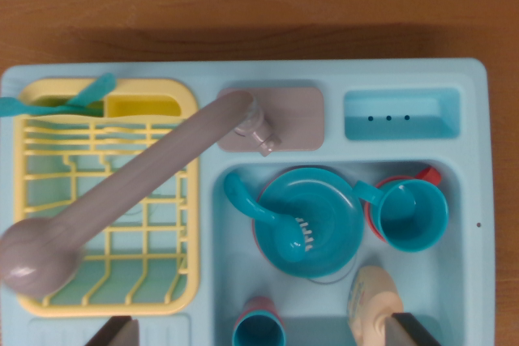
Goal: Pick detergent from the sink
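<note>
The detergent is a cream bottle lying in the sink basin at its lower right, partly cut off by the frame's bottom edge. My gripper hangs above the sink and is open. Only its two dark fingertips show, at the bottom corners of the view. The one on the wrist view's right sits just beside the bottle's lower end, and nothing is held between them.
A teal bowl with a teal brush in it fills the basin's middle. A teal cup rests in a red cup, and a smaller cup lies at the bottom. The grey faucet reaches over the yellow dish rack.
</note>
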{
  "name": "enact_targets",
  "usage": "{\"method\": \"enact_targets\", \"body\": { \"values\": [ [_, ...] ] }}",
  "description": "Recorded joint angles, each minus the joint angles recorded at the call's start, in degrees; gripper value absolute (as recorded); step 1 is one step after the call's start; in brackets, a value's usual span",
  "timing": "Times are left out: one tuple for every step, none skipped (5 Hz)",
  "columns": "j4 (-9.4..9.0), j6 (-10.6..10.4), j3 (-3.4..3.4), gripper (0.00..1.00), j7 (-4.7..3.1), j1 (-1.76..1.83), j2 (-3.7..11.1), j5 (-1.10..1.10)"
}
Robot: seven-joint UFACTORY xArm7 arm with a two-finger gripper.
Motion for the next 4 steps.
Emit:
{"method": "enact_targets", "body": {
  "values": [
    [-1.97,-2.02,-0.41,0.0,-0.29,-0.32,0.37,0.15],
    [-1.97,-2.02,-0.41,0.0,-0.29,-0.32,0.37,0.15],
    [-4.15,-4.26,-0.86,0.0,-0.62,-0.68,0.79,0.32],
    [-4.15,-4.26,-0.86,0.0,-0.62,-0.68,0.79,0.32]
  ]
}}
